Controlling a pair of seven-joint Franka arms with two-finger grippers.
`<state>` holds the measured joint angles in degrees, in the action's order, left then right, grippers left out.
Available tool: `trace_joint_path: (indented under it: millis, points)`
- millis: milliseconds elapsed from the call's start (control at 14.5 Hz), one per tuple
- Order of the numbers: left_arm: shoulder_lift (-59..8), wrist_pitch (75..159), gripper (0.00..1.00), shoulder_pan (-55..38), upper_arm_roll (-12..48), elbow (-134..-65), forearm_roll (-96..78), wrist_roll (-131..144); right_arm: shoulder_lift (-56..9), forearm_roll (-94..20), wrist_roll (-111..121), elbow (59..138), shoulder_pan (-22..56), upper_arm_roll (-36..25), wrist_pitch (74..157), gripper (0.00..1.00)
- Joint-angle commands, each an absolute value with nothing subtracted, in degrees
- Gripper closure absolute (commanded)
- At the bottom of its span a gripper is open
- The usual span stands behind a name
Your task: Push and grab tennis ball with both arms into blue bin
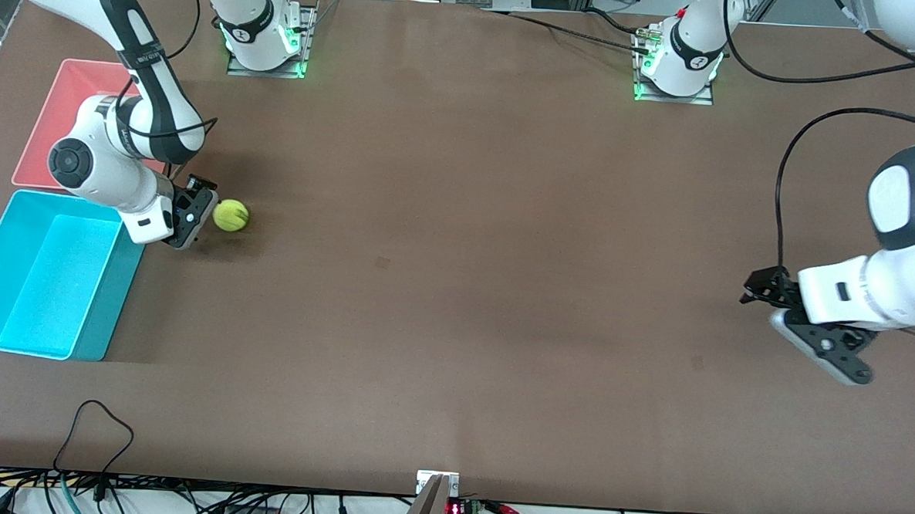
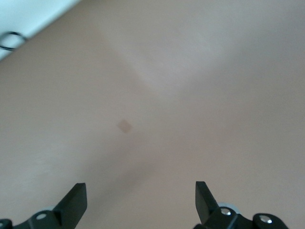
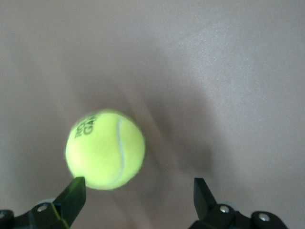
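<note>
Bright cyan open-top plastic bin [image 1: 47, 278] taken as landmark, nearest front camera, at right arm's end of table. Fuzzy yellow-green tennis ball [image 1: 231, 215] seen on table beside bin, slightly farther back. Right gripper [image 1: 190, 216] placed between bin and ball, jaws spread wide, nothing held.

Step judged: grab. Next: jaws closed around ball, ball lifted over bin.

Left gripper [image 1: 765, 290] moving well apart from bin, wide open, empty.

Ball's dark lettering [image 3: 86, 128] shown only by right wrist view.
</note>
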<state>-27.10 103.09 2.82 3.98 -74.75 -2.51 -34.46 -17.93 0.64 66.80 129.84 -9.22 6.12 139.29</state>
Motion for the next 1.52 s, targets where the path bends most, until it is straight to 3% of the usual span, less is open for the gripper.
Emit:
trace_joint_path:
  millis: [0, 414, 1034, 1448]
  points:
    - [-23.04, 108.8, 0.0, 0.01, -0.25, -79.8, -2.64, -31.22, -19.86, 0.62, 68.03, 130.17, -10.11, 6.68, 142.11, 0.0]
    - [-19.52, 105.22, 0.0, -0.09, -0.88, -79.72, -2.64, -11.19, -20.3, 0.53, 67.41, 130.08, -10.11, 6.68, 143.0, 0.0]
    - [-11.08, 89.23, 0.0, 1.31, -1.41, -79.72, -2.46, 4.05, -17.93, 0.53, 67.15, 127.88, -10.63, 6.68, 142.91, 0.0]
    - [-6.51, 91.48, 0.0, 1.67, -0.62, -86.12, -1.15, 3.35, -13.98, 0.09, 66.54, 127.62, -11.34, 6.68, 136.07, 0.0]
